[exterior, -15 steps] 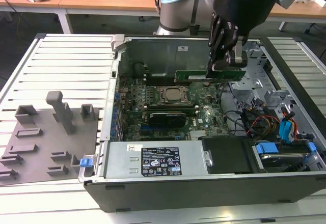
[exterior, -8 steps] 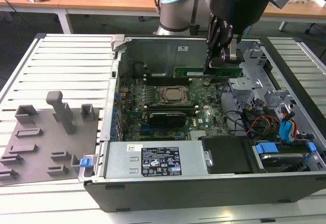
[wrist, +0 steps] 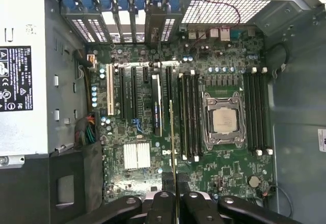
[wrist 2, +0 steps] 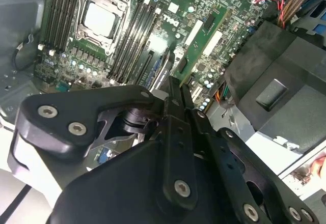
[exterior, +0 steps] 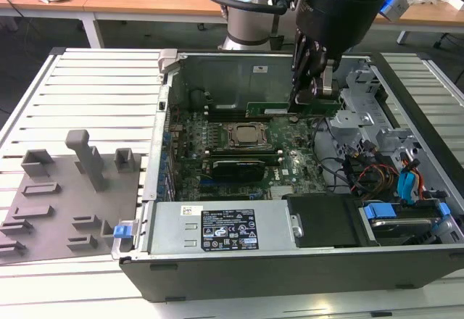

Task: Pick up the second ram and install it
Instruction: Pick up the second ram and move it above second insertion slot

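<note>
While hanging over the open computer case [exterior: 290, 279], with green motherboard [wrist: 229, 175] and square CPU socket [wrist: 224, 120] inside, squeezing the second ram [exterior: 268, 109] tight in the gripper [exterior: 313, 100], stick up above long black slots [wrist: 187, 117].

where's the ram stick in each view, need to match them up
Exterior view: the second ram is held by the gripper, just beyond the CPU socket.
Second wrist view: the second ram slants away from the gripper.
First wrist view: edge-on, a thin line beside the memory slots.
Shared landmark: the CPU socket.
</note>
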### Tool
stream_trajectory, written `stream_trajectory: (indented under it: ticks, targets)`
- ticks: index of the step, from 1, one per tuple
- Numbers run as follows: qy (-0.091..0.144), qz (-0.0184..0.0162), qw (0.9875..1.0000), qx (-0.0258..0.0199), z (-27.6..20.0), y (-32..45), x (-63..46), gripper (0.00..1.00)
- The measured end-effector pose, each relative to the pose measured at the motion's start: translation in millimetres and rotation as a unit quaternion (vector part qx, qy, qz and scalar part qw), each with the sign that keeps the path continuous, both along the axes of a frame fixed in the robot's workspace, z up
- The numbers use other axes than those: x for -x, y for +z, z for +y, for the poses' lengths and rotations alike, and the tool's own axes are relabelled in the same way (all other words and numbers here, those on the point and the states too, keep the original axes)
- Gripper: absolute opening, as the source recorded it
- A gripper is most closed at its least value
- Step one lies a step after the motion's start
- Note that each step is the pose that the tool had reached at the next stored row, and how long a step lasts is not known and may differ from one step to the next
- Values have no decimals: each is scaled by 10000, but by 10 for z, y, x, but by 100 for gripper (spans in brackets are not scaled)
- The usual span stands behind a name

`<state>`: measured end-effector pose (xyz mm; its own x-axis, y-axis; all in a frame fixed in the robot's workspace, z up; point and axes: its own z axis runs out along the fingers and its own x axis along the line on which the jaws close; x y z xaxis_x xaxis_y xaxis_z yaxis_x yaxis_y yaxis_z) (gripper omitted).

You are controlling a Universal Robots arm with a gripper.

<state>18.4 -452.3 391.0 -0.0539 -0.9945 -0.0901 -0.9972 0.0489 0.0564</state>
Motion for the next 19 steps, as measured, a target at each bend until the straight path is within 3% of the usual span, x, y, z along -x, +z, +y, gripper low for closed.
stream_trajectory:
  ticks: [6, 10, 15, 19]
  targets:
    - [0, 0, 10000, 1, 8, -111, 0, 13]
    - [0, 0, 10000, 0, 49, -185, 0, 13]
    - [0, 0, 10000, 0, 231, -259, 11, 13]
    - [0, 0, 10000, 0, 348, -286, 11, 13]
